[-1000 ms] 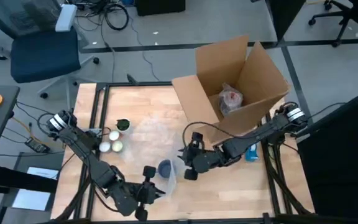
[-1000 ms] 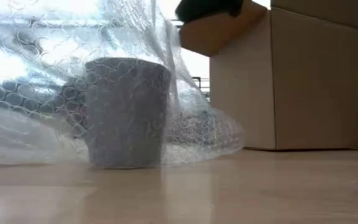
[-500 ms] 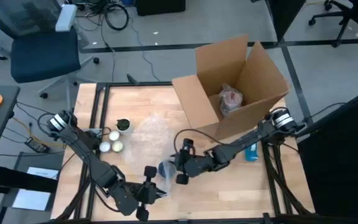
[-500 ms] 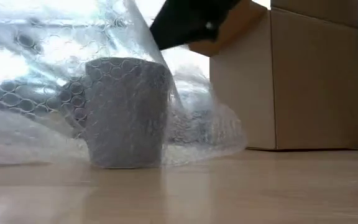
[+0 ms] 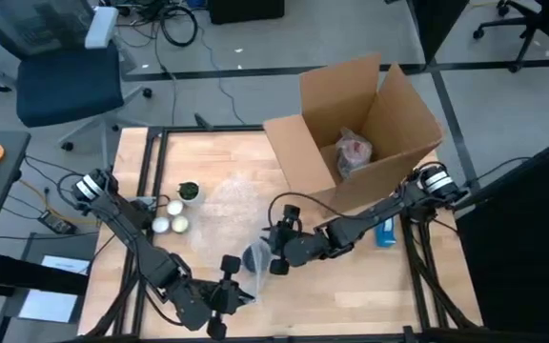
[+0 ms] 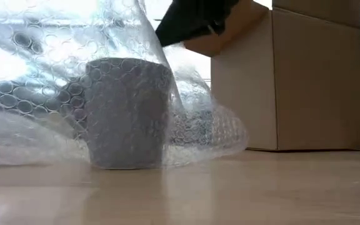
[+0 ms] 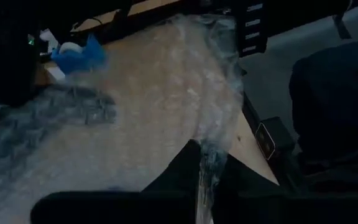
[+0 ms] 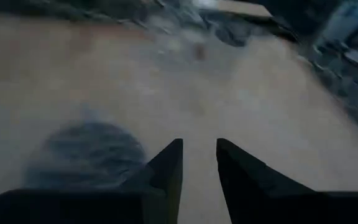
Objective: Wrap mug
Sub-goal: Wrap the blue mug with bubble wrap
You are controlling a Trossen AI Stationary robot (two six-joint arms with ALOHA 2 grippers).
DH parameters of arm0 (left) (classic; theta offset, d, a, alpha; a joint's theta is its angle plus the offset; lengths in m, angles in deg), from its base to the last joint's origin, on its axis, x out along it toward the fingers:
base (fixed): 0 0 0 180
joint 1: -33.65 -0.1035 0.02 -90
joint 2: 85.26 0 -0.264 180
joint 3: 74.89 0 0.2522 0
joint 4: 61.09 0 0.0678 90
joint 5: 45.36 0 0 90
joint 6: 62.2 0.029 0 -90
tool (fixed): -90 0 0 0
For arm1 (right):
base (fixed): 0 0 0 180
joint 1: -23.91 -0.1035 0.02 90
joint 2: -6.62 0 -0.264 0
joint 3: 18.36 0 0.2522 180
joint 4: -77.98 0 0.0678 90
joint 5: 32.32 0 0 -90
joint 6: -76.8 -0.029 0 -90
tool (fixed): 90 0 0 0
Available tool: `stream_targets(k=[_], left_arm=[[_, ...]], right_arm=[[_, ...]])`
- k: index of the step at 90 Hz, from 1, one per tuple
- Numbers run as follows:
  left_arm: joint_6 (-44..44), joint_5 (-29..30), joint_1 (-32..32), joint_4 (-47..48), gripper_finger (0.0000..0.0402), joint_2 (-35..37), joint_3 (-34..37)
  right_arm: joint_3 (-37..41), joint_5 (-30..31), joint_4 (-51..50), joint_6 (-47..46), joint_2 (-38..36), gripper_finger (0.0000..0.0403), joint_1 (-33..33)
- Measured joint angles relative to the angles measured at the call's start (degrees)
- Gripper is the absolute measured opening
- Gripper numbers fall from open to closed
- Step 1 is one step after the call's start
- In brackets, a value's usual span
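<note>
My right end effector (image 5: 276, 250) has slid in beside the grey mug (image 6: 127, 112), fingers slightly parted, gripping nothing. A second ago it hung back toward the cardboard box (image 5: 360, 133). The mug stands upright on the bench (image 5: 208, 191) under bubble wrap (image 6: 36, 69). My left end effector (image 5: 234, 288) stays clenched on the wrap's edge.

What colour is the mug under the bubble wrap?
Grey mug, seen through clear bubble wrap; clearest in the low view.
</note>
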Motion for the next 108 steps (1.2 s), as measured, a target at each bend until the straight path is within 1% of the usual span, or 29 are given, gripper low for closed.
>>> stream_targets(k=[11,21,26,36,52,58,78,97,108], left_arm=[[0.3,0.0,0.0,-0.9,0.0000,0.0,0.0],[1.6,0.0,0.0,-1.3,0.0000,0.0,0.0],[1.8,0.0,0.0,-1.3,0.0000,0.0,0.0],[2.1,0.0,-0.2,-1.7,0.0000,0.0,0.0],[4.3,0.0,-0.5,-3.2,0.0000,-0.8,0.0],[4.6,0.0,-0.7,-3.2,0.0000,-1.4,0.0],[4.7,0.1,-1.7,-3.2,0.0000,-1.6,0.0],[5.3,1.2,-1.9,-3.6,0.0000,-1.6,0.0],[5.7,3.4,-1.9,-3.6,0.0000,-1.6,0.0]], right_arm=[[0.0,-4.0,2.4,-0.8,0.3,0.0073,1.2],[0.0,-6.6,6.6,1.9,0.6,0.0073,1.6],[-0.1,-8.2,9.6,2.1,1.2,0.0073,1.7],[-0.1,-11.9,12.1,2.2,3.3,0.0073,1.6],[0.0,-14.9,15.0,3.9,5.5,0.0073,1.5],[0.0,-16.0,15.0,4.4,5.6,0.0073,1.4],[0.0,-24.5,17.0,5.0,5.6,0.0073,1.4],[0.0,-29.7,17.1,4.1,5.6,0.0073,1.4],[0.0,-33.5,15.8,2.0,5.6,0.0073,1.5]])
